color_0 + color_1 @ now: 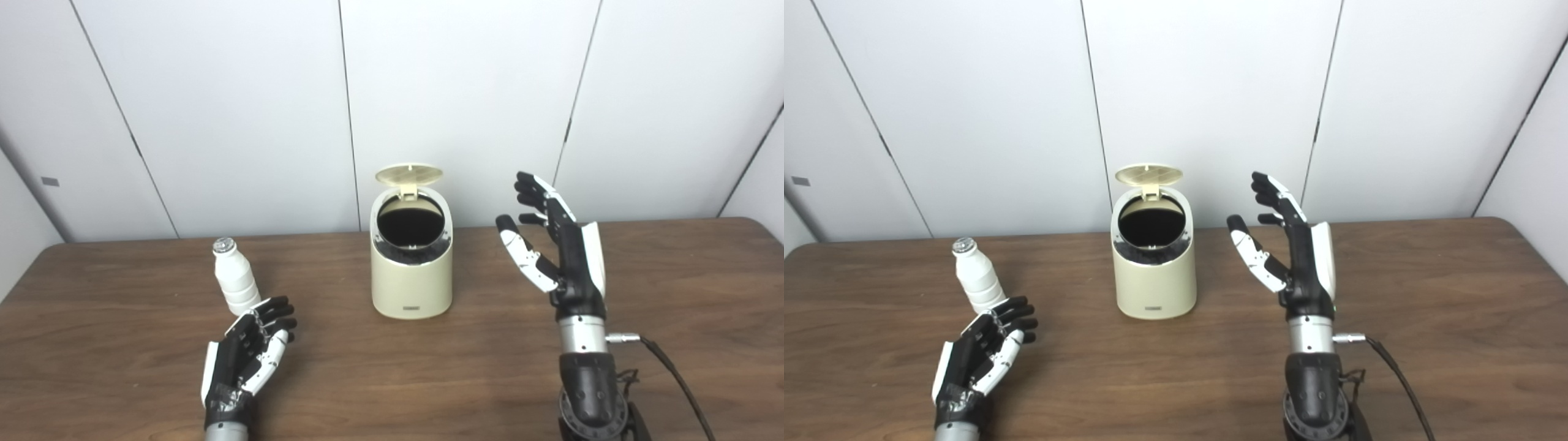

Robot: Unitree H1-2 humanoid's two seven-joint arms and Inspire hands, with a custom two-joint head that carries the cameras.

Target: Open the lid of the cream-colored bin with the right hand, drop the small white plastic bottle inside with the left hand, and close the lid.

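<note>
**Operator:** From the left eye view, I read the first step as done: the lid (409,174) of the cream-colored bin (411,278) stands tipped up at the back and the mouth is open. My right hand (554,245) is raised beside the bin, fingers spread, holding nothing.

**Monitor:** And the bottle?

**Operator:** The small white plastic bottle (233,277) stands upright on the bench (674,275), left of the bin. My left hand (248,355) sits just in front of it, fingers loosely apart, empty. So pickup, drop and closing remain.

**Monitor:** Right eye view?

**Operator:** Same layout. The bin's inside is plain black, so I can't see its bottom. The left hand's fingertips overlap the bottle's base; I can't tell whether they touch. Both forearms are cut off at the bottom edge.
</note>
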